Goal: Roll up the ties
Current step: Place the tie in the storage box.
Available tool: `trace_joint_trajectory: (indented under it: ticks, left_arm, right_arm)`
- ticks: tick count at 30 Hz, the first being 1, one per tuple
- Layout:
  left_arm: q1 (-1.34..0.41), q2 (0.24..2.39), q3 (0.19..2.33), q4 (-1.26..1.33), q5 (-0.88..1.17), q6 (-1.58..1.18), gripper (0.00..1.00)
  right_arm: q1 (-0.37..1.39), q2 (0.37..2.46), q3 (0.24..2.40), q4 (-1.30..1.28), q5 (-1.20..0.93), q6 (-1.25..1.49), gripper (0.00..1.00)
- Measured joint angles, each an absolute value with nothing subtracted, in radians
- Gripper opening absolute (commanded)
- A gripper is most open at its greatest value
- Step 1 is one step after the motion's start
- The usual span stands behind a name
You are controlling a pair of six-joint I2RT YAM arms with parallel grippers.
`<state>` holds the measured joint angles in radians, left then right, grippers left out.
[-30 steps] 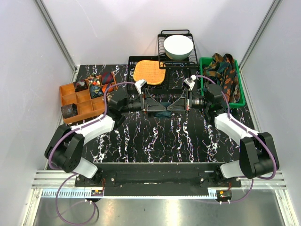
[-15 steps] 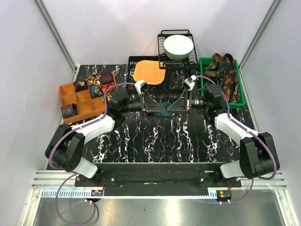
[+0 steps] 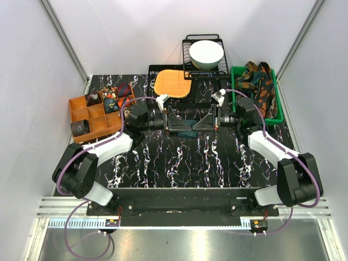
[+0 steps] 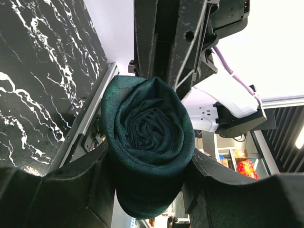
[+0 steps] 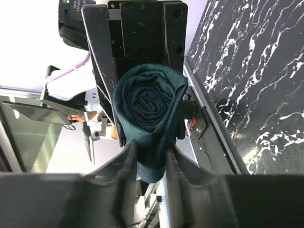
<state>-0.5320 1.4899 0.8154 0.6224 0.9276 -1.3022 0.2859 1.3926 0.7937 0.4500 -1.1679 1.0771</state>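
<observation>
Top view: both arms reach inward and meet over the middle of the counter (image 3: 179,163), slightly toward 12 o'clock from its centre. The rolled teal tie (image 4: 149,142) is held there, off the surface, between the two claws.

Left claw (image 4: 149,159): part-way closed, clamped on the roll. Its fingers (image 4: 97,180) press the coil from both sides. The spiral end of the roll faces this wrist camera.

Right claw (image 5: 151,164): narrow gap. A lower fold of the tie fills that gap and both fingers (image 5: 124,166) touch the cloth. Cannot tell whether they are pressing it. The main coil sits just past these fingertips, flanked by the other claw's fingers.

Surroundings, top view:
- 9 o'clock: orange divided box (image 3: 73,111), with rolled coils (image 3: 111,100) in its far compartments and one dark coil in a near one.
- 2 o'clock: green bin (image 3: 270,120) holding loose patterned ties (image 3: 258,81).
- 12 o'clock: orange woven mat (image 3: 173,82).
- Just past it, toward 1 o'clock: white bowl (image 3: 205,53) in a black wire rack (image 3: 202,37).
</observation>
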Motion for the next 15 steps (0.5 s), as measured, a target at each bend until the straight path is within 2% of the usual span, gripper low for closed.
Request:
trace_joint_trajectory:
  ticks: [4,8,12,15]
  left_arm:
    - [-0.525,1.49,0.815,0.61,0.928,-1.281,0.0]
    - [-0.511,1.488,0.815,0.56,0.927,-1.242,0.0]
    - [-0.48,1.469,0.819,0.437,0.922,-1.148,0.0]
    - [-0.441,1.443,0.833,0.274,0.905,-1.029,0.0]
  right_arm:
    - [0.288,1.393,0.801,0.419,-1.165,1.053,0.46]
    - [0.295,1.393,0.809,0.389,-1.163,1.028,0.62]
    - [0.299,1.387,0.815,0.342,-1.163,0.999,0.99]
    - [0.299,1.374,0.823,0.295,-1.162,0.966,1.0]
